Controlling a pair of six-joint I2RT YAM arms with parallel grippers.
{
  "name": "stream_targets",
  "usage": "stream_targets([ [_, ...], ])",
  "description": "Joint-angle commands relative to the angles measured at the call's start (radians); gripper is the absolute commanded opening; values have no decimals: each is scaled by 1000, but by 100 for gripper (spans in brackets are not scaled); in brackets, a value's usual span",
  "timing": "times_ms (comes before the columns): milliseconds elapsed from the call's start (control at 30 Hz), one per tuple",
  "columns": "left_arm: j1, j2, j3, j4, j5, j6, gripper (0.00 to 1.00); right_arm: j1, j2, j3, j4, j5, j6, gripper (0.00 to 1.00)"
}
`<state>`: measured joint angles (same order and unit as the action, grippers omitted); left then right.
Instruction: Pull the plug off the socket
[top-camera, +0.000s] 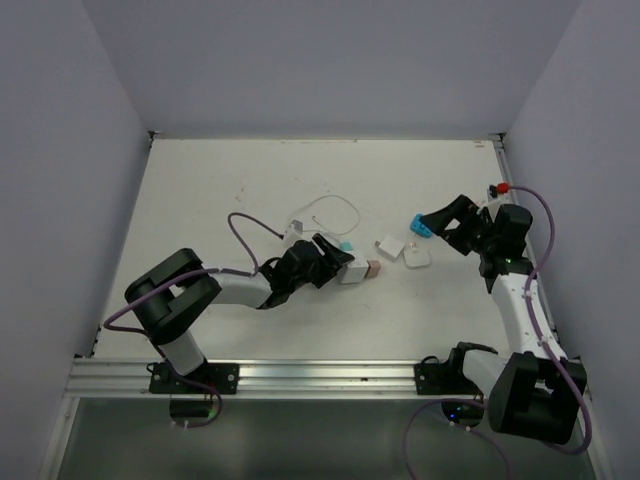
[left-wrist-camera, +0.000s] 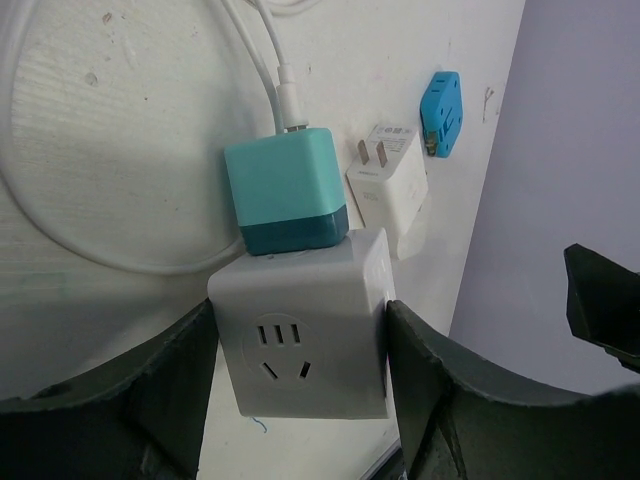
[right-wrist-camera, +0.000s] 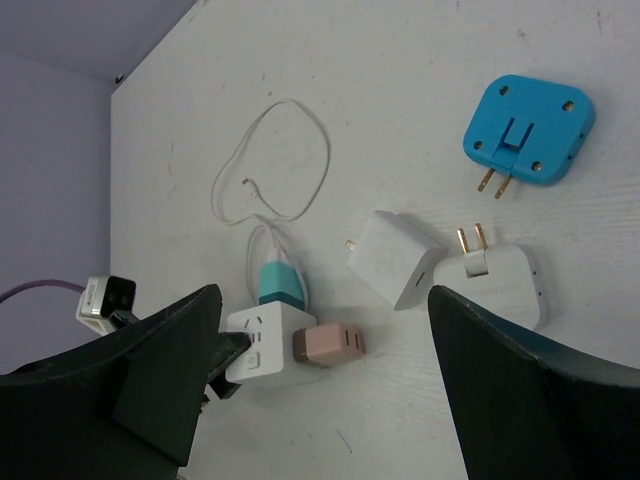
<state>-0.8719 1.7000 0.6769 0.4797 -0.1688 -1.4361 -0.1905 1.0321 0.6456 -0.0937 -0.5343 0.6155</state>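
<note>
The socket (left-wrist-camera: 305, 320) is a white cube with slots, lying on the table. A teal plug (left-wrist-camera: 285, 195) with a white cable sits in its far face. A pink plug (right-wrist-camera: 328, 344) sits in its side face. My left gripper (left-wrist-camera: 300, 380) is shut on the socket, one finger against each side. In the top view the socket (top-camera: 352, 272) is at the table's middle with the left gripper (top-camera: 335, 265) on it. My right gripper (top-camera: 448, 226) is open and empty, raised above the table to the right of the socket; in its wrist view the right gripper (right-wrist-camera: 325, 400) frames the socket (right-wrist-camera: 262, 345).
A loose white cube plug (right-wrist-camera: 393, 258), a flatter white plug (right-wrist-camera: 495, 280) and a blue plug (right-wrist-camera: 528, 130) lie right of the socket. The white cable (top-camera: 325, 212) loops behind it. Walls close off the table on three sides.
</note>
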Motion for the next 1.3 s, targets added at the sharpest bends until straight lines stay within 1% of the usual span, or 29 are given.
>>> stream_targets([
  [0,-3,-46,-45,83,-34,51,31,14,40,5,64,-105,-14,88],
  [33,-3,-52,-54,97,-34,63,23,35,54,11,60,-119,-19,87],
  [100,1,-81,-72,134,-32,107,16,66,83,32,46,-145,-42,87],
  [133,8,-91,-97,149,-29,120,10,104,106,40,26,-150,-51,86],
  [200,30,-129,-129,201,-11,155,6,146,123,61,6,-151,-88,86],
  [233,39,-141,-166,221,-2,167,0,183,132,69,-9,-158,-106,86],
  [267,50,-155,-186,267,12,178,0,210,146,74,-11,-170,-112,86],
  [367,106,-203,-249,332,81,255,0,266,177,91,-20,-208,-138,85],
  [433,155,-232,-266,338,162,302,0,322,183,104,-35,-208,-175,85],
  [467,171,-247,-266,335,226,354,0,344,190,112,-41,-205,-187,85],
  [500,200,-255,-267,330,256,379,0,367,194,117,-49,-201,-200,85],
  [567,224,-272,-264,306,307,448,0,433,209,126,-61,-201,-236,85],
  [600,244,-276,-258,295,362,469,0,454,210,127,-63,-194,-249,85],
  [633,254,-277,-257,278,389,489,0,497,209,127,-64,-184,-276,95],
  [667,261,-280,-254,278,422,520,0,517,203,126,-63,-170,-292,95],
  [700,281,-280,-249,280,487,535,0,566,177,114,-55,-130,-307,96],
  [767,300,-284,-238,254,572,577,0,614,136,79,-17,-70,-353,96],
  [800,312,-287,-229,241,590,591,0,634,93,65,0,-14,-365,99],
  [833,320,-292,-224,208,609,603,0,664,73,54,24,6,-385,99],
  [1000,375,-342,-192,107,719,675,0,720,40,28,34,65,-431,99],
  [1067,393,-368,-171,16,745,709,0,746,34,22,41,89,-448,99],
  [1167,428,-404,-151,-49,776,724,0,809,17,20,37,170,-480,99],
  [1200,447,-411,-151,-58,794,720,0,844,13,22,35,187,-488,99],
  [1267,476,-416,-145,-82,833,700,0,873,-3,25,35,227,-514,99],
])
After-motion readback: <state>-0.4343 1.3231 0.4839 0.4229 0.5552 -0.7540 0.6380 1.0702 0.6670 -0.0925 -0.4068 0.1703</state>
